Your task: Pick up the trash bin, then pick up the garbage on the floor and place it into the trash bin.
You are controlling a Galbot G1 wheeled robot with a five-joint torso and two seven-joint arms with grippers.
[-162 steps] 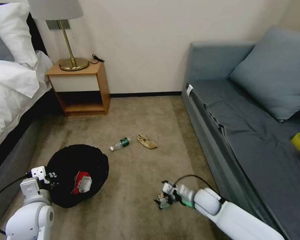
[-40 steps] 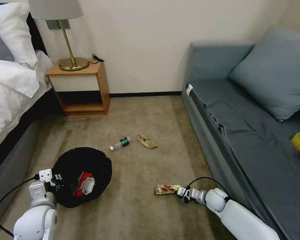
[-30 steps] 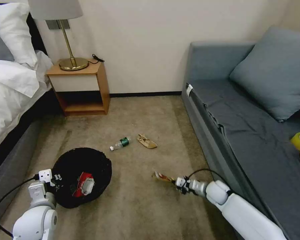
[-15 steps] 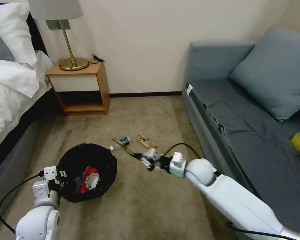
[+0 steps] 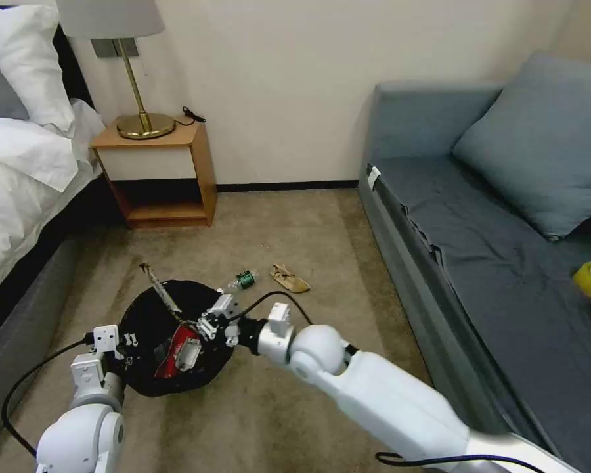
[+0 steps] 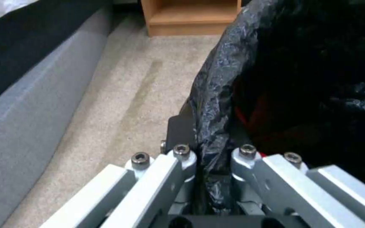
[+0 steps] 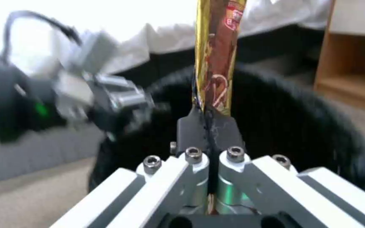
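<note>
One snack wrapper, floor-level earlier, now over trash bin in right tool.

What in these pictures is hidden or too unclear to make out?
- Head view: the right gripper covers part of the trash bin.
- Left wrist view: the bin's inside is too dark to tell its contents.
- Right wrist view: the gold-brown snack wrapper is cut off by the edge; the left gripper is blurred.

Right gripper: over the trash bin; snack wrapper pinched between its fingertips, pointing away.
Left gripper: pads either side of the bin's liner edge.
In bin, beneath right fingers: packet.
Floor beyond right fingers: bottle, then tan wrapper.
</note>
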